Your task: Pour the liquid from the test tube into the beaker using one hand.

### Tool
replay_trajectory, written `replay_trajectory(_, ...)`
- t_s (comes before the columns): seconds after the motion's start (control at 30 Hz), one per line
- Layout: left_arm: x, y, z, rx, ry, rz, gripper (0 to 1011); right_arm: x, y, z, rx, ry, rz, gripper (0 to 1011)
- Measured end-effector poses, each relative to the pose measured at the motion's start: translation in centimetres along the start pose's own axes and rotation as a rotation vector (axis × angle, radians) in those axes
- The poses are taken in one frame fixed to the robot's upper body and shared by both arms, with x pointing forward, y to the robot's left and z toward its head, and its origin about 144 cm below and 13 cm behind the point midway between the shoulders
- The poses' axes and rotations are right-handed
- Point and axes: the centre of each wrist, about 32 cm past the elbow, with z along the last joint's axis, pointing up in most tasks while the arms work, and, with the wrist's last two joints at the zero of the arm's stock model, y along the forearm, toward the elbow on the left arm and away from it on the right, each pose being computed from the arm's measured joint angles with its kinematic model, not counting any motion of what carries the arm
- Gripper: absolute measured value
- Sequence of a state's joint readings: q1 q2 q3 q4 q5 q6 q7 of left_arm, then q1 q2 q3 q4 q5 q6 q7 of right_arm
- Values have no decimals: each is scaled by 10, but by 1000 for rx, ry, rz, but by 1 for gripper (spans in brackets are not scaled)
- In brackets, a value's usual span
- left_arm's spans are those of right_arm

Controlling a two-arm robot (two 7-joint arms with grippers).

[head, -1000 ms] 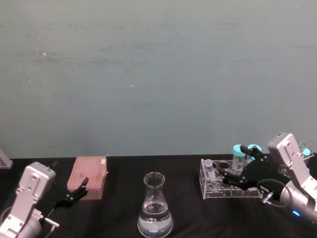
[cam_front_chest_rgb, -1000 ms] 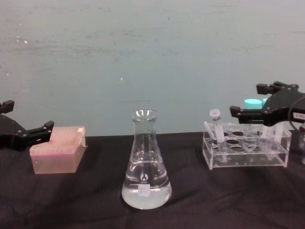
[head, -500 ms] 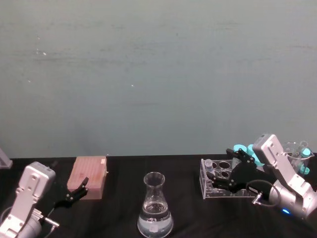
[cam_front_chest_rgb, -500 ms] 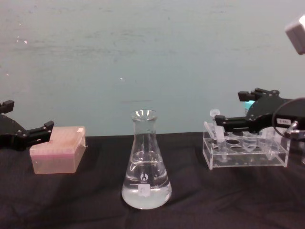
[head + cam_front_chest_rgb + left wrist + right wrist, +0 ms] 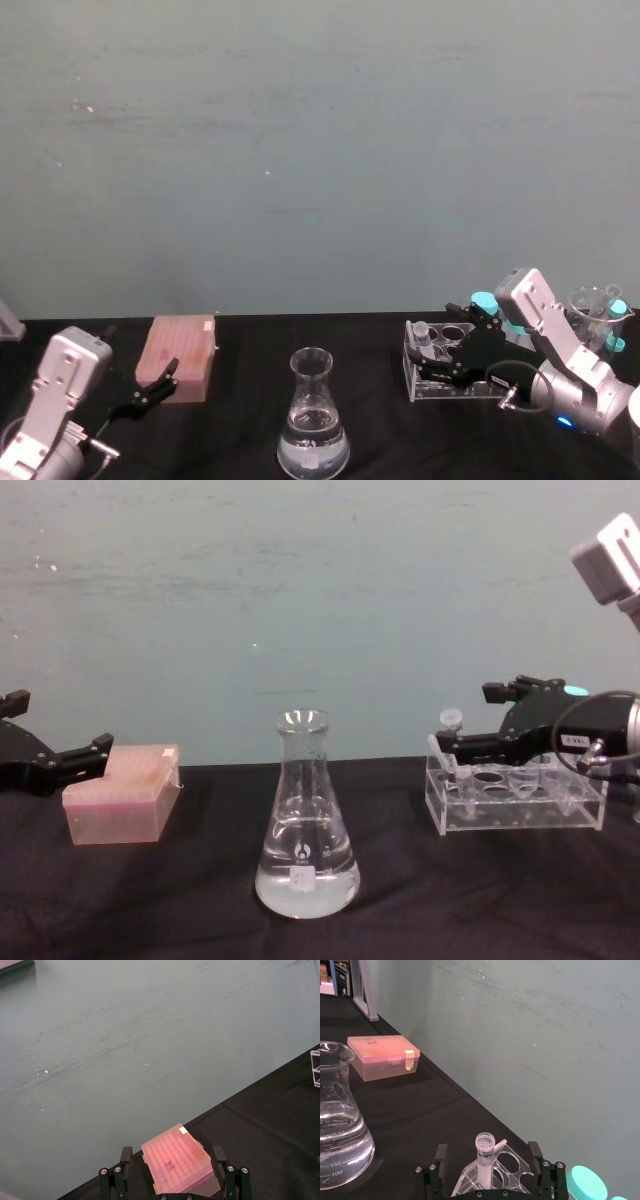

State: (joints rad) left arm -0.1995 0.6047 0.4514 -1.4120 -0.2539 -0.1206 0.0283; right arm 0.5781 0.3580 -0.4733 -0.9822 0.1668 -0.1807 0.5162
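Head view: high, facing forward and down; table (image 5: 240,440) low in frame, wall (image 5: 320,150) above. Chest view: low, level across table, side-on, closer. Both share beaker (image 5: 314,420), pink box (image 5: 180,355), tube rack (image 5: 440,375). Left wrist view looks past left gripper (image 5: 172,1150) at pink box, near. Right wrist view looks past right gripper (image 5: 487,1146) at test tube (image 5: 485,1155) in rack, close, with beaker large at edge.

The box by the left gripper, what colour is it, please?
The box is translucent pink, clearest in the chest view.
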Motion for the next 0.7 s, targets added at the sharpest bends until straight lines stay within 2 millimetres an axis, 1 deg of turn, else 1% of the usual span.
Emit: replay_trajectory(0.7,0,0,0,0,0,0,1000,3,15,-2,-36,-11,4,1003)
